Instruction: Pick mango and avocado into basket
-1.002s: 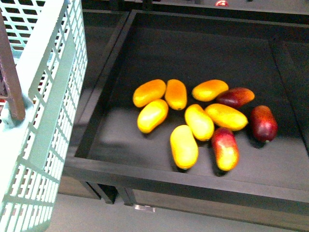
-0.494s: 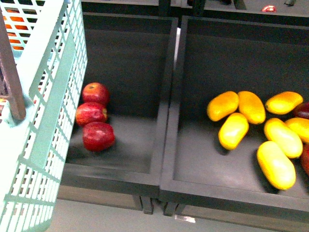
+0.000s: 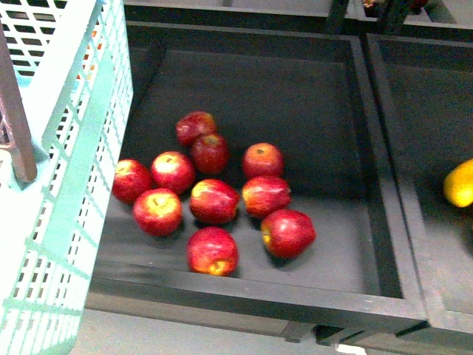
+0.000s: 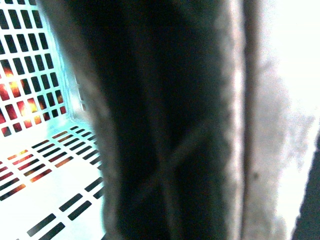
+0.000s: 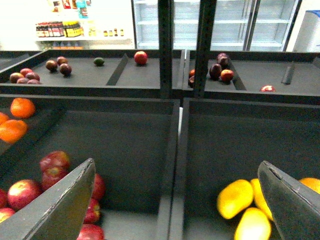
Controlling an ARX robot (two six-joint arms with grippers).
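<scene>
The light teal basket (image 3: 66, 148) fills the left edge of the front view, with its brown handle (image 3: 15, 111) running down it. My left gripper is shut on the basket. In the left wrist view the handle (image 4: 165, 125) is a dark blur in front of the slotted basket wall (image 4: 30, 65). My right gripper (image 5: 175, 210) is open and empty above the divider between two bins. Yellow mangoes (image 5: 235, 198) lie in the bin near one fingertip (image 5: 292, 200). One mango (image 3: 460, 183) shows at the right edge of the front view. A small dark green avocado (image 5: 99, 61) lies on the far shelf.
Several red apples (image 3: 214, 201) lie in a black bin (image 3: 251, 292) beside the basket and also show in the right wrist view (image 5: 55, 161). Oranges (image 5: 22, 107) fill a bin further along. Dark fruit (image 5: 217, 70) and an apple (image 5: 141, 57) lie on the far shelf behind black uprights (image 5: 165, 45).
The front view has swung left. The mango bin has slid out to the right and the apple bin now fills the view. The basket keeps its place in the view.
</scene>
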